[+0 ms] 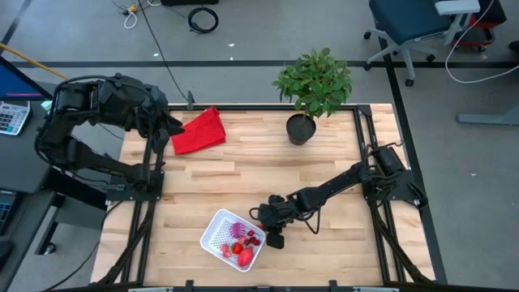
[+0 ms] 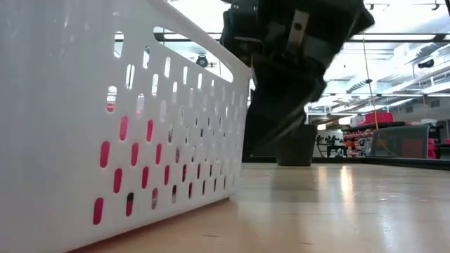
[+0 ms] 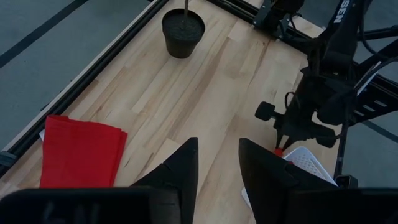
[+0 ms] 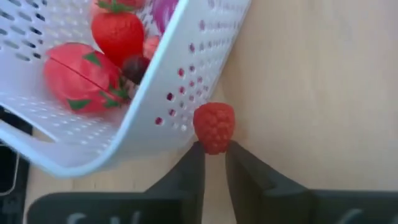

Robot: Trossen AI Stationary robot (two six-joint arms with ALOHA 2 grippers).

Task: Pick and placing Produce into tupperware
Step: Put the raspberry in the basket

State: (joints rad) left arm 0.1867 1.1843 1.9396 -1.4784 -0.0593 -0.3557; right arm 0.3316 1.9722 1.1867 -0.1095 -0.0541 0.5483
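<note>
We see a potted plant (image 1: pixel 312 85) and a red cloth (image 1: pixel 199 130) at the far edge of the wooden worktop (image 1: pixel 243 174), well away from the tupperware (image 1: pixel 216 234) near the front edge. Grey floor and an office chair (image 1: pixel 413 24) lie beyond. The right gripper (image 4: pixel 214 149) has its fingers clamped on a raspberry (image 4: pixel 214 127), touching the tupperware's outer wall. Inside sit strawberries (image 4: pixel 117 28) and other produce. The left gripper (image 3: pixel 217 163) waits above the cloth, fingers apart.

Left end effector (image 3: pixel 217 163) hovers open beside red cloth (image 3: pixel 79 152).
</note>
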